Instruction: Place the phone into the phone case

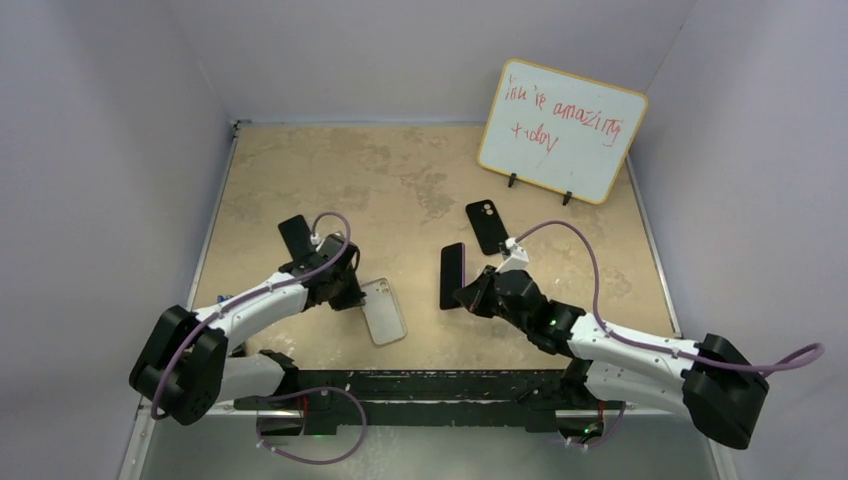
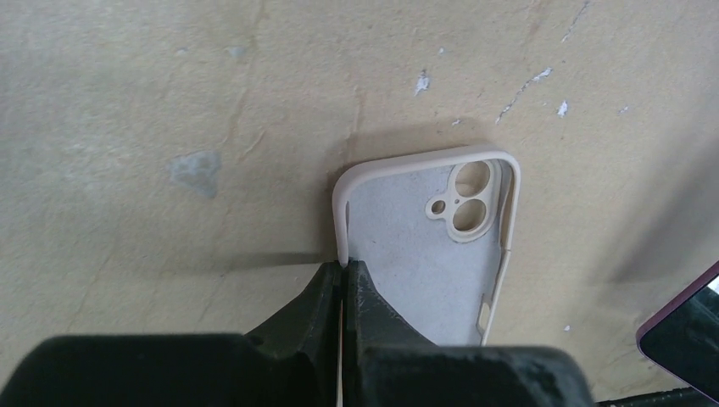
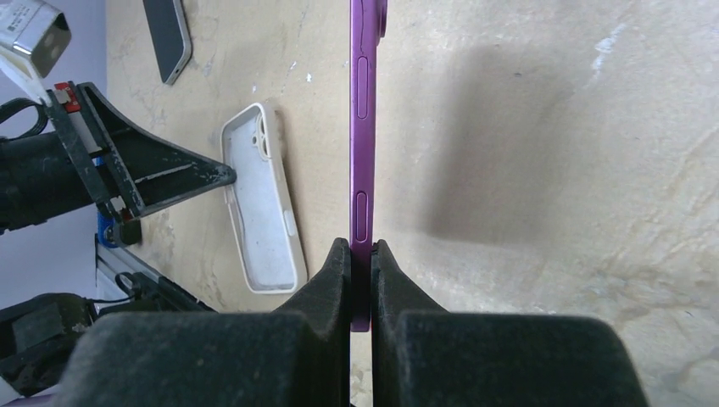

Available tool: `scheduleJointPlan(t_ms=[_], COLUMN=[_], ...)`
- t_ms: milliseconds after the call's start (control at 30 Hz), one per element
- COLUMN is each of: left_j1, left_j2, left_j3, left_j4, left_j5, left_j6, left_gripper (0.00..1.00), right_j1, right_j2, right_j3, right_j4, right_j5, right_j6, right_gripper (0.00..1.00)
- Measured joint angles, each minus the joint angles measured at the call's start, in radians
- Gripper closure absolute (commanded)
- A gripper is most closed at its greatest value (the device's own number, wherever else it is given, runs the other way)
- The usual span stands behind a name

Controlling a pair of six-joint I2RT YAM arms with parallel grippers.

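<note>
A cream phone case (image 1: 383, 311) lies open side up on the tan table, camera hole at its far end. It also shows in the left wrist view (image 2: 424, 246) and the right wrist view (image 3: 259, 203). My left gripper (image 1: 355, 298) is shut on the case's left side wall (image 2: 342, 267). My right gripper (image 1: 468, 297) is shut on a purple phone (image 1: 452, 275), holding it screen up to the right of the case. In the right wrist view the phone (image 3: 363, 127) sticks out from between the shut fingers (image 3: 362, 250). Its corner shows in the left wrist view (image 2: 682, 335).
A black phone (image 1: 487, 226) case lies behind the right gripper. A dark phone (image 1: 295, 237) lies behind the left gripper and shows in the right wrist view (image 3: 167, 38). A whiteboard (image 1: 562, 130) stands at the back right. Walls close in the table.
</note>
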Motion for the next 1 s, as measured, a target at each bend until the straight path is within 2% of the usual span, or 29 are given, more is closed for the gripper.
scheduleJointPlan(t_ms=[267,367,633,1000], left_j1=[-0.049,-0.066,-0.084,-0.145], left_j2=[0.163,0.204,0.268,0.324], left_j3=[0.070,0.100,0.155,0.183], left_j4=[0.116,0.110,0.115,0.262], left_j5=[0.064,0.066,0.094,0.150], left_j6=[0.014,0.023,0.065,0.115], left_gripper=[1.00,1.00,1.00,1.00], right_j1=[0.000,0.000,0.000,0.000], right_j2=[-0.163,-0.192,-0.172,-0.137], right_j3=[-0.052,-0.052,-0.052,-0.052], right_j4=[-0.045,-0.053,-0.067,-0.066], right_j5=[0.031,0.034,0.019,0.008], right_j6=[0.002,0.001,-0.006,-0.016], right_gripper=[1.00,1.00,1.00,1.00])
